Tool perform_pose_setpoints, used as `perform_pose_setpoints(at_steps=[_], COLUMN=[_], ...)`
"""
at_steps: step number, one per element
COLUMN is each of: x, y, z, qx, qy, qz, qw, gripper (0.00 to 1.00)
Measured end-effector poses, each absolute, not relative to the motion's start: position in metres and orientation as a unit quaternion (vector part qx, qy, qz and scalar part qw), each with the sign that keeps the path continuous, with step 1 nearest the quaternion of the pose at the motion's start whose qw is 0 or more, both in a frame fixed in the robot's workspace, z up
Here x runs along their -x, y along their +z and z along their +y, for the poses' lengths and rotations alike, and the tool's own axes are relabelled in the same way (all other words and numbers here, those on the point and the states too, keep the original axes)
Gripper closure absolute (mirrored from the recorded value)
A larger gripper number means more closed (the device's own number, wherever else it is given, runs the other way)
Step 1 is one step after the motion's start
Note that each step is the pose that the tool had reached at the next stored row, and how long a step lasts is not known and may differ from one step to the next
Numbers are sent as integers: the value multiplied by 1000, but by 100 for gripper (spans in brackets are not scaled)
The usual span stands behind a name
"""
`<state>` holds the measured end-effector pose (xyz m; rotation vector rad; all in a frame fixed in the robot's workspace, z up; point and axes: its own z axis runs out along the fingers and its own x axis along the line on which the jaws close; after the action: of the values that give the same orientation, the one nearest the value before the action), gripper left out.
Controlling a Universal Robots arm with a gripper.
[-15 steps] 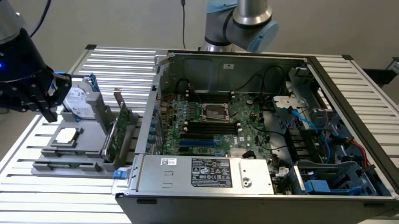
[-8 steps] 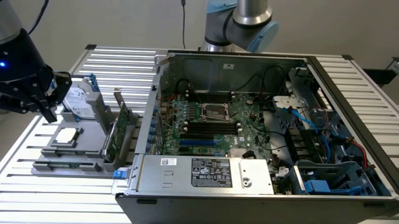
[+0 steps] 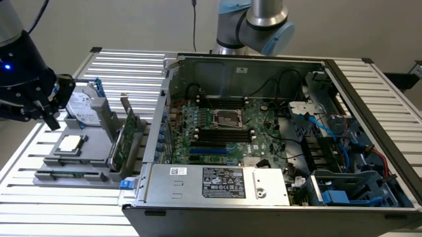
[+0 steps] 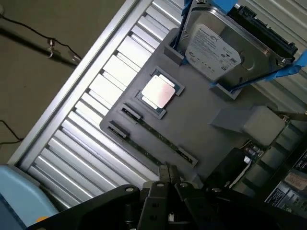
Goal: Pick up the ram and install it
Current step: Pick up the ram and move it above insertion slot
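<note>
The ram (image 4: 156,136) is a thin green stick standing on edge between two clips at the front of a grey fixture tray (image 4: 201,110). In the exterior view the ram (image 3: 69,173) lies low along the tray's near edge. My gripper (image 4: 168,176) hovers high above the tray, well clear of the stick, its fingers closed together and holding nothing. In the exterior view the black gripper (image 3: 51,118) hangs at the far left, above the tray's back corner. The motherboard's dark memory slots (image 3: 224,133) lie inside the open computer case (image 3: 369,98).
The tray also carries a silver hard drive (image 4: 216,45) with blue rails, a processor chip (image 4: 158,93) and an upright green expansion card (image 3: 125,136). The case's tall metal walls and power supply (image 3: 218,180) stand to the exterior view's right. A slatted metal table (image 3: 66,207) lies underneath.
</note>
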<state>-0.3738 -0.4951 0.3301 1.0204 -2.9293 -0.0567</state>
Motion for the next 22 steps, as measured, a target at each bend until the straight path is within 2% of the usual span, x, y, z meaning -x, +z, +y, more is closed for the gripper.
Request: perform_pose_setpoints(at_steps=[22], x=[374], y=[330], z=[-495], qx=[-510], qy=[-14], qz=[-860], qw=[23], gripper=[89])
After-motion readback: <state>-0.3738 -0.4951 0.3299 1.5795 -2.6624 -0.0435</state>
